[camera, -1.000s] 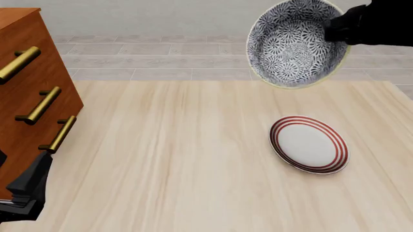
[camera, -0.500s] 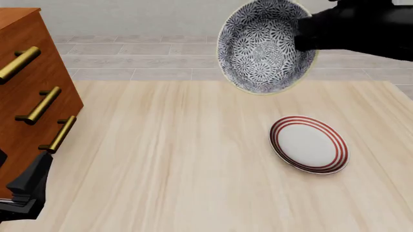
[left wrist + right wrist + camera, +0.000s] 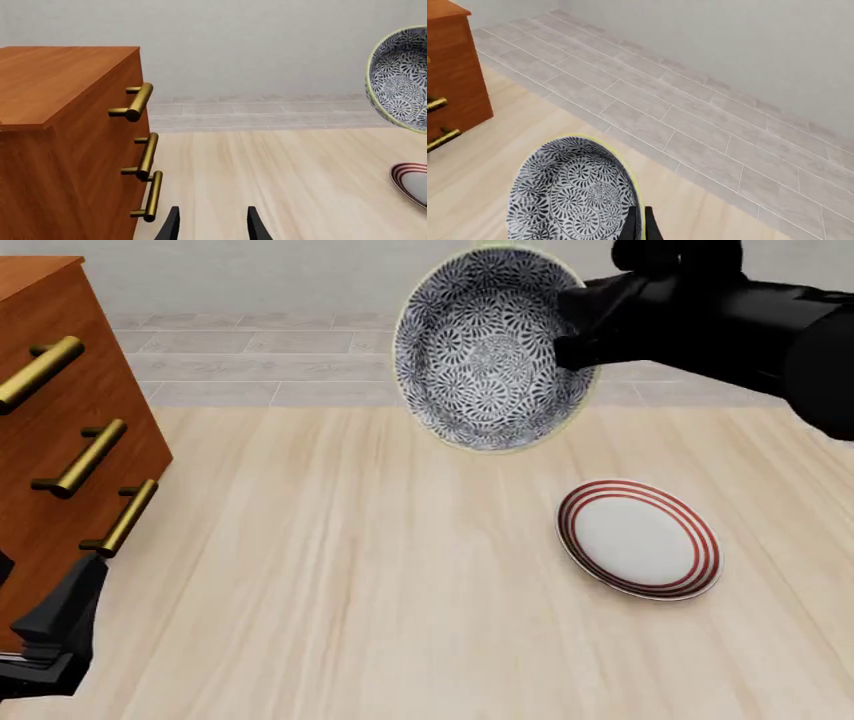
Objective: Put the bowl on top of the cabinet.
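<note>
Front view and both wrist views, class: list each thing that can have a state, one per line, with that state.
bowl: held in the air, tilted on its side, empty
right gripper: shut on the bowl's rim
left gripper: open, holding nothing
cabinet: drawers closed, nothing on the visible part of its top
plate: flat on the table, empty

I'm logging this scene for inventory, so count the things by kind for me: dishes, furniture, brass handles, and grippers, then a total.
Dishes: 2, the bowl and the plate.
Furniture: 1, the cabinet.
Brass handles: 3 in view, on the cabinet's front.
Grippers: 2, the right gripper holding the bowl, the left gripper open.
Total: 8.
</note>
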Controlling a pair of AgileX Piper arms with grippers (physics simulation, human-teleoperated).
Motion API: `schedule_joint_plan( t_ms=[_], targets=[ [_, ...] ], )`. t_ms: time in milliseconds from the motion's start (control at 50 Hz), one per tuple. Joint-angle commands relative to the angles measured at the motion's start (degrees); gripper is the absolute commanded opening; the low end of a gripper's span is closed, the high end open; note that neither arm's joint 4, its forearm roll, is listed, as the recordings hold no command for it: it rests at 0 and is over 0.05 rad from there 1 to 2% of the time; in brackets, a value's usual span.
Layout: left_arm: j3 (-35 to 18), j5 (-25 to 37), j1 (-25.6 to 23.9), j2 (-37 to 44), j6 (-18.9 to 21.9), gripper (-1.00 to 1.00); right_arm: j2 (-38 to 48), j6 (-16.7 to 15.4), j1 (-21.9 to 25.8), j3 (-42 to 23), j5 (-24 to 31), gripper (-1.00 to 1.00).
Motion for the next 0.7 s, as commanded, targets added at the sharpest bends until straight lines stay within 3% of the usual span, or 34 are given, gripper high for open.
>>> schedule_joint_plan(
  t_ms=[20,360,700],
  targets=[
    [0.0,0.0,0.1,-0.1,-0.1,1.00,-0.4,1.0,3.7,0.8,-2.8,-1.00],
    [0.0,0.0,0.0,-0.1,-0.1,1.00,0.6,3.1,8.1,2.8,-7.3,-1.00],
    [0.0,0.1,-0.3,-0.5,-0.6,1.00,4.8,4.7,11.1,-1.0,-9.3,-1.00]
  ],
)
